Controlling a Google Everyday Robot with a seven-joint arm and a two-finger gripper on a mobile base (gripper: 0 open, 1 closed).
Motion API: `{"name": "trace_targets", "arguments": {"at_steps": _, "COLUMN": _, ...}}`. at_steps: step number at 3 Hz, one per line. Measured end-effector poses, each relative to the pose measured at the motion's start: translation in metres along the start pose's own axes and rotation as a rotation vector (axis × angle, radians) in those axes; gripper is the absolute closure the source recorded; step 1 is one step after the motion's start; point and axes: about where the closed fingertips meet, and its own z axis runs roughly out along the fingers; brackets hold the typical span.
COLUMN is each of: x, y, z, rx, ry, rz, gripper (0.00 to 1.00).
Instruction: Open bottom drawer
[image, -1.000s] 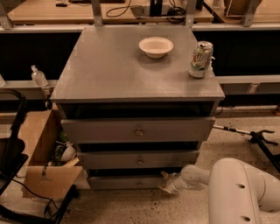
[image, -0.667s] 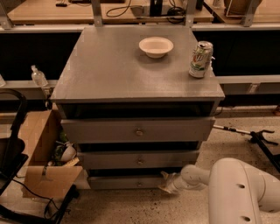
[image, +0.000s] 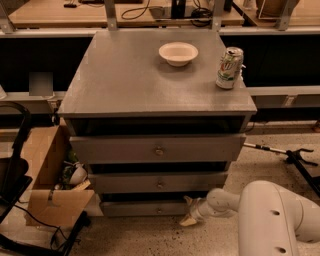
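The end effector (image: 191, 212) sits low at the near right of the bottom drawer (image: 140, 208) and hides that panel's right end. The white arm (image: 272, 220) behind it is cut off by the near and right edges. The jumble inside the cardboard box (image: 55, 205) on the left is too small to identify.

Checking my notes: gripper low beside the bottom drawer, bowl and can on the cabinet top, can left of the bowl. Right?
Not quite: the camera view shows the can right of the bowl. The gripper is low beside the bottom drawer, as noted.
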Motion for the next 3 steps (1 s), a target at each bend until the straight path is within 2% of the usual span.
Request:
{"name": "trace_targets", "arguments": {"at_steps": 1, "x": 0.0000, "y": 0.0000, "z": 0.0000, "rx": 0.000, "ry": 0.000, "rz": 0.000, "gripper": 0.00}}
{"name": "trace_targets", "arguments": {"at_steps": 2, "x": -0.0001, "y": 0.0002, "z": 0.0002, "rx": 0.000, "ry": 0.000, "rz": 0.000, "gripper": 0.00}}
{"name": "trace_targets", "arguments": {"at_steps": 3, "x": -0.0008, "y": 0.0019, "z": 0.0020, "rx": -0.004, "ry": -0.001, "rz": 0.000, "gripper": 0.19}}
